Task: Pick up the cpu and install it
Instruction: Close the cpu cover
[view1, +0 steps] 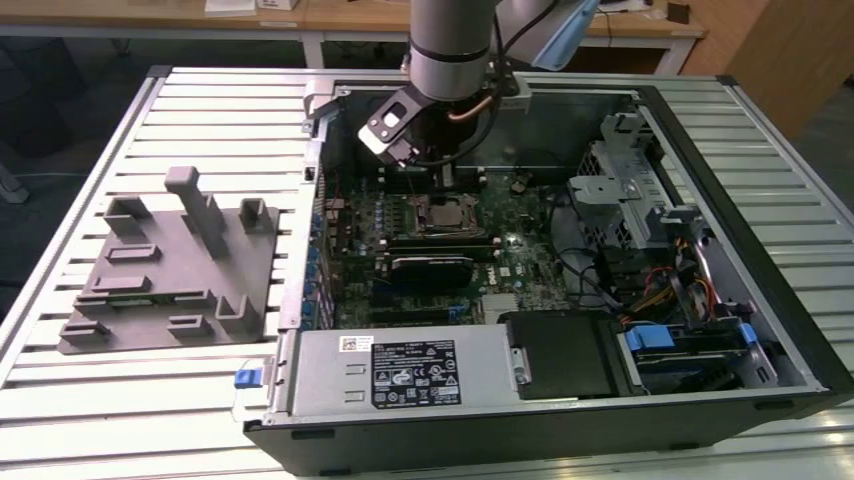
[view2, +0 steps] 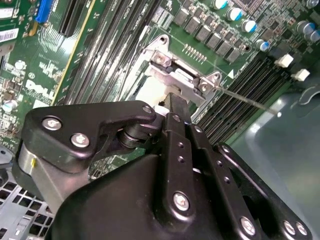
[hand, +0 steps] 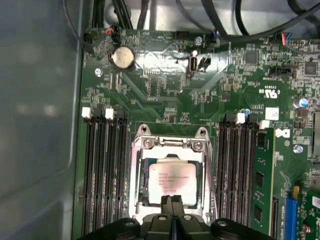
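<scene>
The cpu (hand: 172, 183), a small square chip with a silvery top, lies flat inside the open motherboard socket (hand: 142, 165), and its metal frame (view2: 176, 76) surrounds it. In the exterior view the cpu (view1: 445, 213) sits in the middle of the board inside the open computer case (view1: 747, 240). My gripper (hand: 172, 199) is shut, its two fingers pressed together with nothing between them. The tips stand just over the cpu's near edge. In the second wrist view the gripper (view2: 176, 97) points down at the socket frame. Whether the tips touch the chip cannot be told.
Black memory slots (hand: 102, 170) flank the socket on both sides, and a green memory stick (hand: 261, 185) stands beside them. A grey moulded holder (view1: 167, 270) lies on the slatted table at the exterior view's left. The power supply (view1: 400, 370) and drive cage (view1: 627, 190) crowd the case.
</scene>
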